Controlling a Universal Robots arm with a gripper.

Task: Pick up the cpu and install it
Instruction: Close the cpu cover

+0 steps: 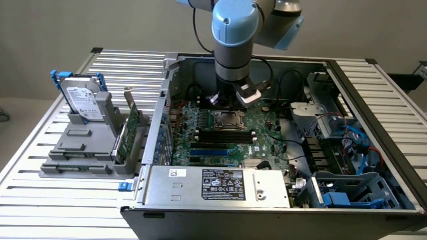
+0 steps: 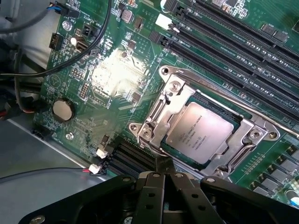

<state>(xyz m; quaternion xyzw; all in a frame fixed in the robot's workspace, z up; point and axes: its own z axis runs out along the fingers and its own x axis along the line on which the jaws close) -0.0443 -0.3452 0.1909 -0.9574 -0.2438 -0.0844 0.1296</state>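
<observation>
Slatted worktop (image 1: pixel 40 200), open computer case (image 1: pixel 373 165). The cpu (image 2: pixel 200 132) is seen seated in its socket (image 2: pixel 163 109); gripper (image 2: pixel 161 179) held just above, fingers closed on nothing.

case walls (image 1: pixel 165 100) and cables (image 1: pixel 288 82) hem the open motherboard (image 1: pixel 220 142).

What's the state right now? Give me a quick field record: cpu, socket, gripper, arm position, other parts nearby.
cpu: the cpu lies flat inside the socket, metal top up
socket: the socket has its metal frame around the chip
gripper: the gripper is above the motherboard, close to the socket's edge, holding nothing visible
arm position: the arm reaches down into the open computer case
nearby: the hard drive stands in a grey holder at the exterior view's left, outside the case
</observation>
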